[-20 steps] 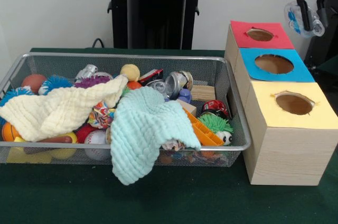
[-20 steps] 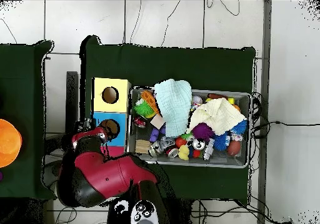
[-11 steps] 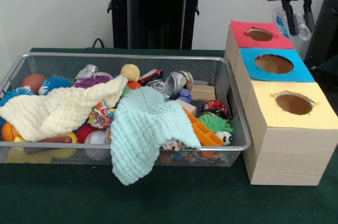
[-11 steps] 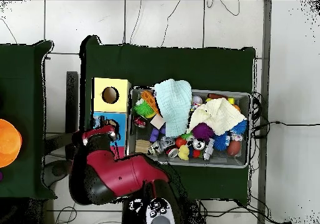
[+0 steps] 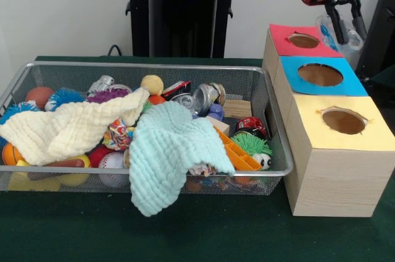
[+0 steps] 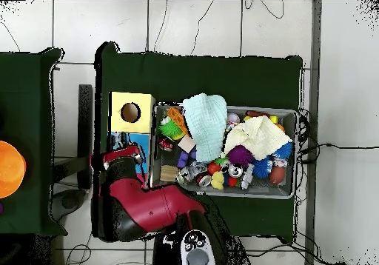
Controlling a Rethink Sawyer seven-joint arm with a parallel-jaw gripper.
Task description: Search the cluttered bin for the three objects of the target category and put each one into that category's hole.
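Note:
My gripper point(image 5: 347, 27) hangs at the top right, just above and behind the right side of the red-topped box point(image 5: 281, 39). Its fingers are shut on a clear crumpled plastic item point(image 5: 353, 38) with a bluish tint. Three boxes stand in a row, each with a round hole in its top: red, blue point(image 5: 352, 86) and yellow point(image 5: 370, 135). In the overhead view the red arm covers the red box and part of the blue box point(image 6: 145, 157), and the gripper point(image 6: 122, 157) sits over them. The wire bin point(image 5: 148, 66) lies left of the boxes, full of clutter.
A cream cloth point(image 5: 68, 129) and a mint cloth point(image 5: 166, 151) cover much of the bin; the mint one hangs over the front rim. Around them lie balls, spiky toys, cans point(image 5: 203, 96), a wooden block point(image 5: 237, 109) and an orange plastic piece point(image 5: 237, 154).
The gripper has carried the clear plastic item leftward in the front view, from beyond the boxes' right side to over the red box's edge. The bin's contents have not moved.

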